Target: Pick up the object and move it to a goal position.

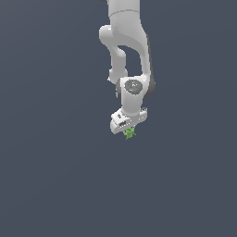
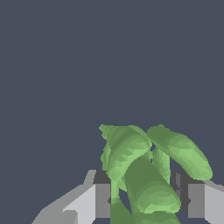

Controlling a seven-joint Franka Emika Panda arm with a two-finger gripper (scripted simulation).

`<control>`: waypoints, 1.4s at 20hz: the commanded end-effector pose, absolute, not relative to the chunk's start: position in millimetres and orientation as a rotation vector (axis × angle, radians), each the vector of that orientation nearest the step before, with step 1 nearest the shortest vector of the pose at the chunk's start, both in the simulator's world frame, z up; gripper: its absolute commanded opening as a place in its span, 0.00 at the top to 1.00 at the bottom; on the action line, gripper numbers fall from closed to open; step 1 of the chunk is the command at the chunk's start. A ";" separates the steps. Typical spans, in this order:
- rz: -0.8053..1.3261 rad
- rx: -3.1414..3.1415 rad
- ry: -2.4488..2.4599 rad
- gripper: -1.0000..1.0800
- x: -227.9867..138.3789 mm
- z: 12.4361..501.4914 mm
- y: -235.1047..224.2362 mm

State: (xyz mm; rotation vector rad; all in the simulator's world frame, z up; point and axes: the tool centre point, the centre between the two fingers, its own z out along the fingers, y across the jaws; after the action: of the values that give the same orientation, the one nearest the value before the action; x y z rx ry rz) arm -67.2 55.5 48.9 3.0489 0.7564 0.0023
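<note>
White Panda arm (image 1: 126,51) hangs down from the top of the exterior view over a plain dark ground, wrist bent so the gripper (image 1: 129,129) points downward, which keeps the load beneath it. Gripper is clenched on the object (image 1: 130,134): in the wrist view green lobes (image 2: 144,175) fill the gap between the fingers (image 2: 99,199), protrusions jutting past the tips. No goal marker visible.

end effector (image 2: 148,199): fingers (image 2: 103,199) flank object; object (image 2: 148,175): green, lumpy, between fingers; background: plain grey
</note>
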 end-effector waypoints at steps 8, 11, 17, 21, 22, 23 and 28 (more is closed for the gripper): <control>0.001 3.049 0.757 1.00 -67.2 50.9 53.6; 0.001 3.049 0.757 1.00 -66.6 58.1 48.0; 0.001 3.049 0.757 1.00 -64.1 87.8 25.4; 0.001 3.050 0.758 1.00 -61.4 118.1 2.6; 0.001 3.050 0.758 1.00 -60.6 126.7 -4.0; 0.001 3.050 0.758 1.00 -59.7 135.9 -10.8; 0.002 3.051 0.759 1.00 -54.9 185.2 -47.9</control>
State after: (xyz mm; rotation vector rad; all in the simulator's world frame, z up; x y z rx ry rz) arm -55.9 -36.5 169.8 3.0504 0.7579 0.0018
